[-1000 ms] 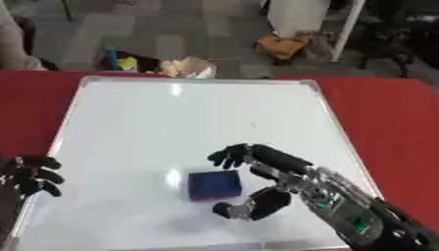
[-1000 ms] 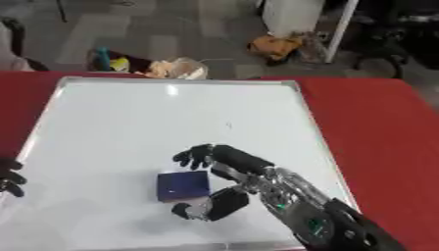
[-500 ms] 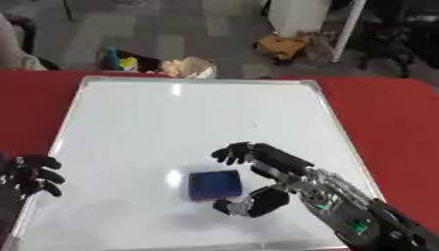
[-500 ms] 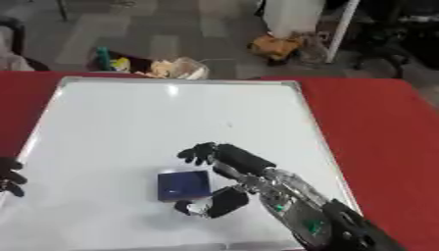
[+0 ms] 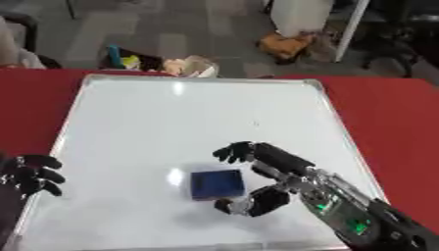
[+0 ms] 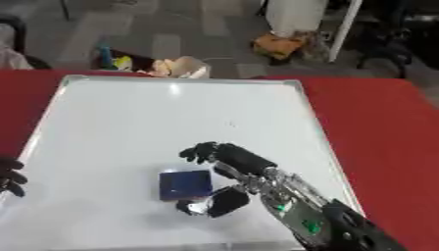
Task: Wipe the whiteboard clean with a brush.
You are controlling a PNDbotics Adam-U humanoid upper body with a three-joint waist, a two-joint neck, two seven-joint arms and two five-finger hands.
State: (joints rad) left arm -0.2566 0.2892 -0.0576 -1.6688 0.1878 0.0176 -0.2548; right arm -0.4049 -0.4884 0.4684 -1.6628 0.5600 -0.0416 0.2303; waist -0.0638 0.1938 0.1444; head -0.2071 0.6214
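A white whiteboard (image 5: 171,127) with a silver frame lies flat on the red table. A small dark blue oblong brush (image 5: 216,184) lies on the board's lower middle. My right hand (image 5: 273,177) sits just to the right of the brush, open, with the fingers spread above its far right corner and the thumb curled near its near right corner; I cannot tell whether either touches the brush. A tiny dark mark (image 5: 256,123) shows on the board above the hand. My left hand (image 5: 30,175) hovers over the board's lower left edge with fingers curled, holding nothing.
The red table (image 5: 394,127) extends on both sides of the board. Beyond the far edge, on the floor, stand bags and bottles (image 5: 158,62), a brown bundle (image 5: 287,44) and a white post (image 5: 350,30).
My right hand has shifted only slightly beside the brush, the thumb drawing a little closer to its near corner. The brush and my left hand have stayed in place.
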